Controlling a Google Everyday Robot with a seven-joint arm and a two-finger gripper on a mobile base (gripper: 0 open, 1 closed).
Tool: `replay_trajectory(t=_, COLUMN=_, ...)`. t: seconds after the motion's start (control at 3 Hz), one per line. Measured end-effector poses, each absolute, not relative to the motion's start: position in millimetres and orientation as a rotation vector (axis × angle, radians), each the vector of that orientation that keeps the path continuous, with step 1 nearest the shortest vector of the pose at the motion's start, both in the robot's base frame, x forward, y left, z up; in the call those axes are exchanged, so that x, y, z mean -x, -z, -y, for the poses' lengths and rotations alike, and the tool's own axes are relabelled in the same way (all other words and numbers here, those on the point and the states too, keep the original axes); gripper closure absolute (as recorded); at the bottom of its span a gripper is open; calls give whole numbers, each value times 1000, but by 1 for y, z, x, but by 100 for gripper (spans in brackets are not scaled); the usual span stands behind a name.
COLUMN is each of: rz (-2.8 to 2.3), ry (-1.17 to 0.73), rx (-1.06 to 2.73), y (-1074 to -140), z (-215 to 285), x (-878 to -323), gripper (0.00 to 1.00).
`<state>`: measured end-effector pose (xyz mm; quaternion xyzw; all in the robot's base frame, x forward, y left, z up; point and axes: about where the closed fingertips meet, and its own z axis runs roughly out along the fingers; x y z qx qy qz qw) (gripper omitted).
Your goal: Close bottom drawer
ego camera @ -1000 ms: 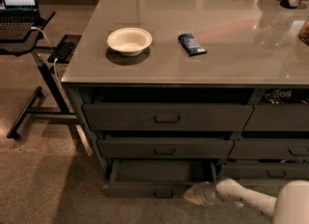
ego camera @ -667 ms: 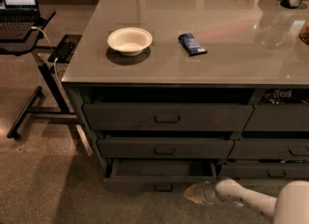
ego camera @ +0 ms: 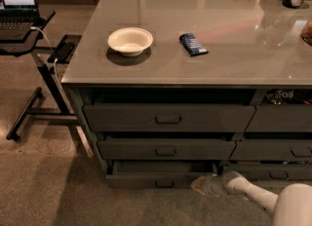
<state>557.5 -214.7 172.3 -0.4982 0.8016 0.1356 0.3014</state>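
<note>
The bottom drawer [ego camera: 146, 180] is the lowest of the three-drawer stack under the grey table. It is pulled out a little, with its slim dark front and small bar handle [ego camera: 164, 184] facing me. My gripper [ego camera: 201, 185] is low near the floor, against the right end of the drawer's front panel. The white arm [ego camera: 263, 198] runs in from the lower right.
The table top [ego camera: 219, 49] carries a white bowl [ego camera: 130, 41] and a blue packet [ego camera: 193, 44]. Two taller drawers [ego camera: 168, 118] sit above the bottom one, also slightly out. A narrower drawer stack [ego camera: 278, 147] is to the right. A laptop stand [ego camera: 34, 74] stands at left.
The bottom drawer has slid slightly further in. My gripper has stayed at its right front end.
</note>
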Motion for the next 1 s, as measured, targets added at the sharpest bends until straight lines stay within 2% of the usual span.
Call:
replay_trajectory(t=0.67, rz=-2126, ry=-360, rx=1322, y=-172, z=215, x=-557, gripper=11)
replay_trajectory(t=1.0, rz=-2126, ry=-360, rx=1322, y=-172, z=214, x=-557, gripper=0)
